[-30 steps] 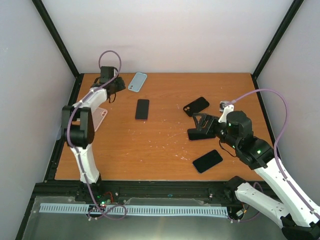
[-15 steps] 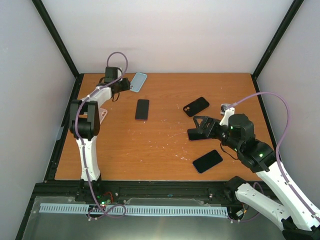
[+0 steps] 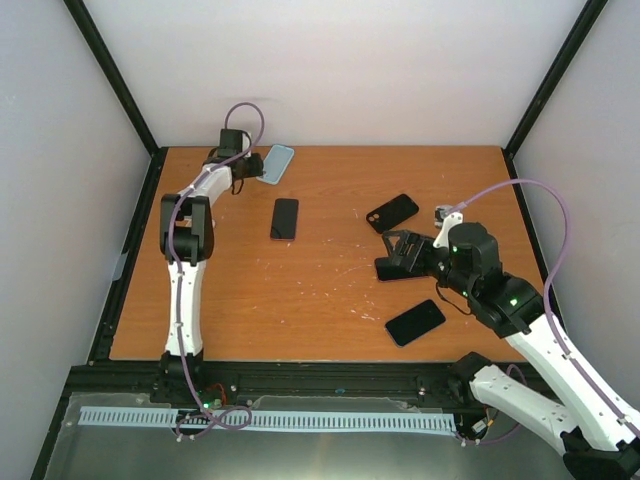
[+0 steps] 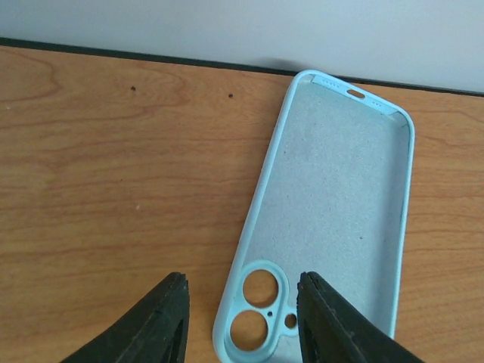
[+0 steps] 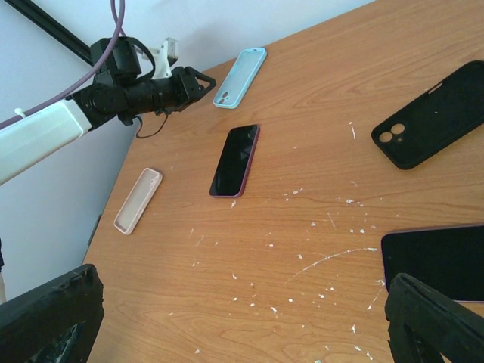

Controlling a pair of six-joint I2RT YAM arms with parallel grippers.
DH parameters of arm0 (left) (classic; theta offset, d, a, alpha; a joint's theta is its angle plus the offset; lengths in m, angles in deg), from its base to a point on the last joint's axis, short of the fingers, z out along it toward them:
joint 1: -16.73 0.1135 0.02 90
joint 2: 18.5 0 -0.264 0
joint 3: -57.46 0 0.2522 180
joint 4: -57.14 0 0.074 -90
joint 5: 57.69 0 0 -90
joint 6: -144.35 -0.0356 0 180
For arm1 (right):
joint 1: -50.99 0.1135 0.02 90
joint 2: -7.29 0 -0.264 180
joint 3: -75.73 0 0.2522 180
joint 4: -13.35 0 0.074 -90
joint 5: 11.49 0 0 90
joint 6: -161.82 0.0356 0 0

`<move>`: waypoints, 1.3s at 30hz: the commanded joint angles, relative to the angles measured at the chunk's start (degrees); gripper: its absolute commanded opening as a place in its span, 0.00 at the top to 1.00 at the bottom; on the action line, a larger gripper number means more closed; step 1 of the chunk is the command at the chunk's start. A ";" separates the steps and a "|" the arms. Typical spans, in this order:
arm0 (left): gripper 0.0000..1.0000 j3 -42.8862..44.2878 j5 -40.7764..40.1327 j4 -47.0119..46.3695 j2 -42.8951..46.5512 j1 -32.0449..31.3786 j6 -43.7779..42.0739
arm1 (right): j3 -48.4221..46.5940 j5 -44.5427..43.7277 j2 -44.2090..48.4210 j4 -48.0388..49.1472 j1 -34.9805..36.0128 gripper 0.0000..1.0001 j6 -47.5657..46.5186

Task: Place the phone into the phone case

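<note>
Just beyond the left gripper (image 4: 242, 280), half-parted and holding nothing, lies the blue phone case (image 4: 336, 212), camera-hole end nearest.

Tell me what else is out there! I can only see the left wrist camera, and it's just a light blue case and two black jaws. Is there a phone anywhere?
Observer: Yes. A dark phone lies flat, a little nearer the front than your blue case.
Operator: Is that the only phone?
Observer: No. A second phone lies near the front edge, over on the right side.
Operator: What's the other arm doing?
Observer: The right arm hovers above the right side with its jaws wide open, and they hold nothing.
</note>
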 commanded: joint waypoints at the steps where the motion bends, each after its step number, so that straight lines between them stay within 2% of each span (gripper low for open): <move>1: 0.60 5.12 -0.49 2.12 -3.12 0.62 -2.55 | -1.90 -0.34 -0.99 0.29 0.39 0.00 0.01; 6: 0.61 6.02 -1.21 2.35 -5.02 0.62 -2.17 | -2.70 -0.68 -2.31 0.84 0.38 0.00 -0.33; 12: 0.70 6.33 -0.46 3.83 -6.32 0.62 -2.41 | -3.11 -1.04 -3.08 1.65 0.39 0.00 -0.22; 14: 0.77 6.06 -0.93 4.41 -6.25 0.62 -2.63 | -3.18 -0.85 -3.37 1.72 0.39 0.00 -0.26; 17: 0.93 5.84 -2.91 6.05 -5.14 0.62 -2.83 | -3.09 -0.66 -3.26 1.54 0.39 0.00 -0.20; 19: 0.98 4.61 -3.84 6.31 -3.10 0.62 -2.63 | -2.98 -0.71 -2.77 1.50 0.38 0.00 0.05; 25: 1.00 -6.95 -6.25 2.67 8.56 0.62 1.73 | -1.62 -0.92 -0.54 1.57 0.39 0.00 1.07; 31: 1.00 -21.61 -4.18 -0.57 22.33 -0.24 7.77 | 0.23 -1.09 1.61 0.67 0.34 0.00 1.68; 35: 1.00 -31.31 -3.87 -1.07 31.31 -3.85 10.77 | 1.27 -1.80 2.81 -0.97 0.39 0.00 1.89; 39: 1.00 -39.43 -1.53 0.27 36.48 -7.89 14.15 | 1.48 -2.18 3.12 -2.14 0.39 0.00 1.76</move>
